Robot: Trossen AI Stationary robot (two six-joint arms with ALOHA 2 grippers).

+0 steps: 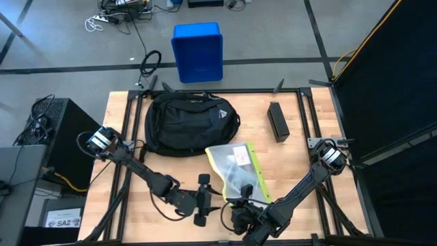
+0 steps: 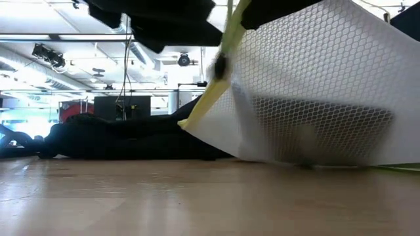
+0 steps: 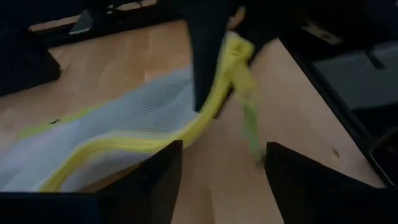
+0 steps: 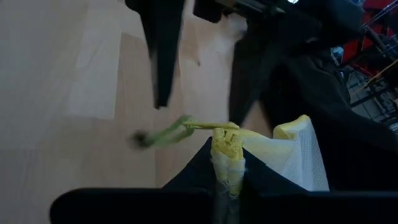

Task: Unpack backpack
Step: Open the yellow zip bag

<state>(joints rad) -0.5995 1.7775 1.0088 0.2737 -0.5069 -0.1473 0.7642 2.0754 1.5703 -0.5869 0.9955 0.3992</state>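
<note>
Grey concrete floor is surrounding the wooden tabletop [image 1: 287,171], with a blue plastic bin [image 1: 197,51] standing on the floor just beyond its far edge. On the far half of the tabletop the black backpack [image 1: 188,123] is lying flat, its pale triangular logo facing up. To its right a small black box [image 1: 277,121] is resting well apart from it. Between the backpack and the near edge, a clear mesh pouch [image 1: 235,169] with yellow-green trim is lying with one end lifted. The right tool [image 4: 227,163] is pinching that yellow trimmed edge, its fingers pressed together on it and holding the pouch's near end off the wood. The left tool [image 3: 219,171] is sitting just beside the pouch near the front edge, its fingers [image 3: 163,177] spread apart around nothing, with the yellow trim just ahead of them.
</note>
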